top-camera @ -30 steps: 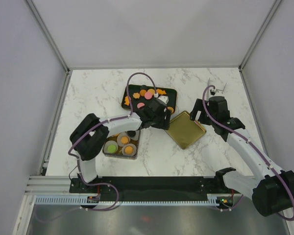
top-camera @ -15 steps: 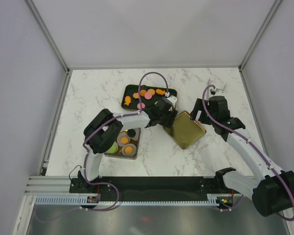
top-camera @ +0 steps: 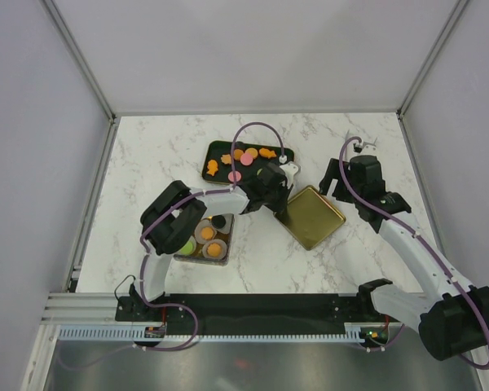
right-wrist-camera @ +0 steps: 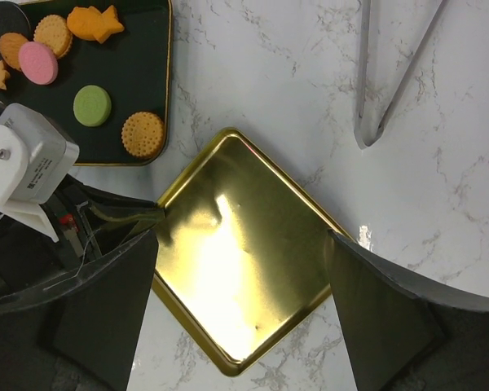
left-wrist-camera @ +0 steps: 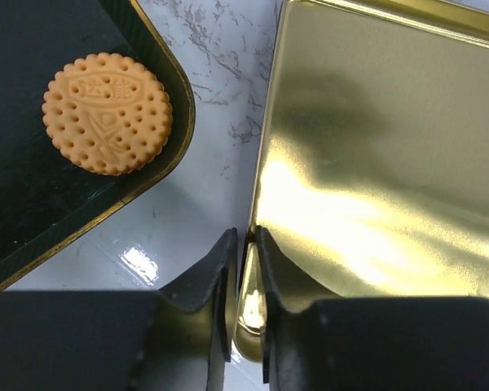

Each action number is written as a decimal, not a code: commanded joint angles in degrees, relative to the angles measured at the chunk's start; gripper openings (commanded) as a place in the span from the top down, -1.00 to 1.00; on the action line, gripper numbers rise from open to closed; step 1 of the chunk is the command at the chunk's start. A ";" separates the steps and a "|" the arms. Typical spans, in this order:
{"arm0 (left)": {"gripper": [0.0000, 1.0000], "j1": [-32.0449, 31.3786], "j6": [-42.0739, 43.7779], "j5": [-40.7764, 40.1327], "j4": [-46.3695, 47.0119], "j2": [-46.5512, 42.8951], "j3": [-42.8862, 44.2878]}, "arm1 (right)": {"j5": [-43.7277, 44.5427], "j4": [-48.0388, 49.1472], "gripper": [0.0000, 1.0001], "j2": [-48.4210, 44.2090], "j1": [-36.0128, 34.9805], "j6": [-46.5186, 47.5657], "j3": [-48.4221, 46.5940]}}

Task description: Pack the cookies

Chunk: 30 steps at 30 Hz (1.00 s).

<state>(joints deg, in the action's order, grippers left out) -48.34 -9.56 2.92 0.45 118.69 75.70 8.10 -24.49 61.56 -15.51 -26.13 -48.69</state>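
Note:
Orange, pink and green cookies [top-camera: 243,155] lie on a black tray [top-camera: 218,147] at the back centre. A round orange cookie [left-wrist-camera: 107,113] sits near that tray's corner in the left wrist view. To the tray's right lies a gold lid [top-camera: 314,218], turned like a diamond. My left gripper [left-wrist-camera: 244,236] is shut on the lid's left rim, one finger inside and one outside. My right gripper [right-wrist-camera: 240,235] hangs open above the lid [right-wrist-camera: 236,277], its fingers spread either side and touching nothing.
A small tin [top-camera: 200,260] near the left arm holds paper cups with green and orange cookies. Metal tongs [right-wrist-camera: 391,73] lie on the marble at the back right. The black tray's corner [left-wrist-camera: 16,204] is close to the lid's left edge.
My left gripper came down at the gold lid's left corner and closed on its rim. The right arm drew back slightly, still open.

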 commanded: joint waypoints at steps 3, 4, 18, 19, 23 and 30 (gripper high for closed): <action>0.74 -0.35 1.22 4.99 2.54 0.14 -2.83 | 1.83 0.23 -0.83 -0.13 0.39 0.12 -3.08; 0.80 -0.35 0.78 5.69 2.71 -0.13 -3.71 | 1.92 0.23 -0.83 -0.04 0.39 0.11 -3.17; 0.95 -0.88 -16.43 1.59 4.30 -17.25 -15.92 | -2.20 -6.35 -0.84 -0.91 0.39 1.34 -11.60; 0.95 -0.88 -17.41 -0.18 3.43 -18.75 -16.20 | -2.82 -6.62 -0.84 -0.92 0.39 1.61 -11.95; 0.95 -0.71 -21.55 -8.62 -2.47 -26.12 -17.16 | -7.30 -7.41 -0.85 -0.74 0.39 1.79 -12.22; 0.95 -0.53 -24.71 -16.44 -6.15 -33.25 -19.71 | -18.37 -3.81 -0.85 2.51 0.39 1.00 -8.97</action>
<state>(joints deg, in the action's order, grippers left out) -48.99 -29.76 -6.66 -3.95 88.44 57.04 -3.60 -30.33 62.57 -15.22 -25.21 -58.61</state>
